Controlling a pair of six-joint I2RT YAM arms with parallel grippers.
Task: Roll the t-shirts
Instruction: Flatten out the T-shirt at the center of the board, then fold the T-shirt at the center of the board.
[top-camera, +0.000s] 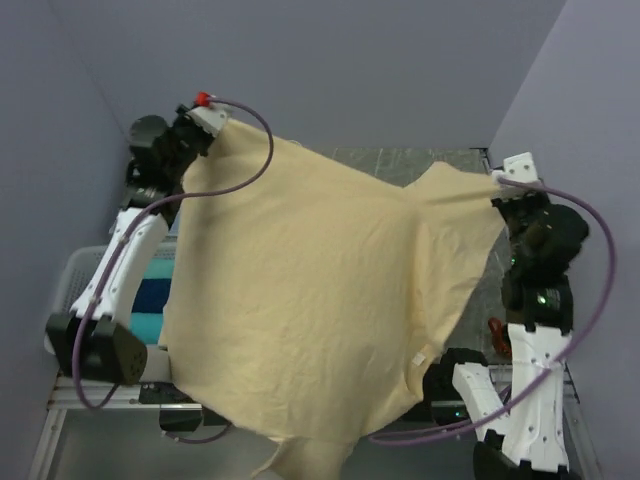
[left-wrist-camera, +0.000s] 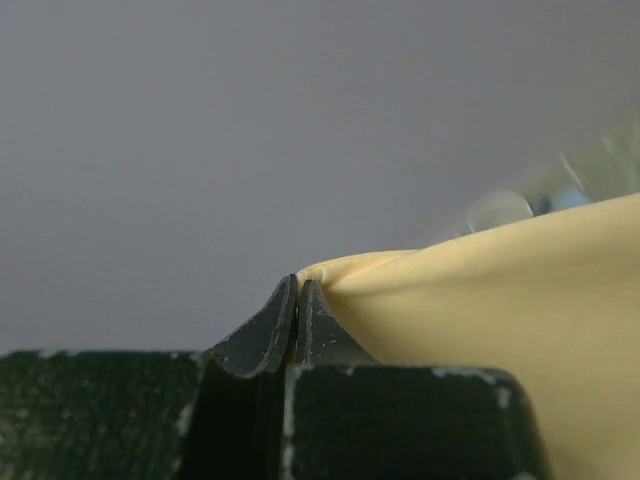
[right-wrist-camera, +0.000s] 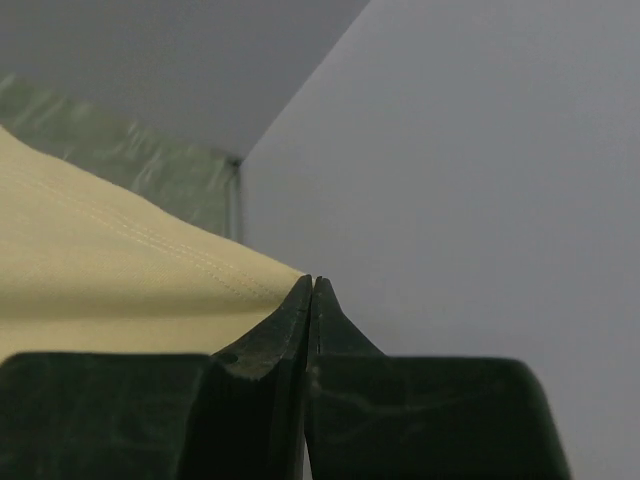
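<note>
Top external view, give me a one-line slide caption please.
The left gripper and right gripper pinch opposite corners of the pale yellow t-shirt, holding it spread wide in mid-air.

A white basket (top-camera: 75, 270) sits left of the mottled tabletop (top-camera: 395, 160), lavender walls (top-camera: 350, 60) behind.

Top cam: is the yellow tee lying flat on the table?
No, the yellow tee hangs spread in the air, pinched at two edges by the left pincer and right pincer.

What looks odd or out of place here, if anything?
The yellow t-shirt is not lying flat: the left gripper and right gripper hold it up by two edges, and its loose lower end sags at the near side. Nothing looks torn or spilled.
</note>
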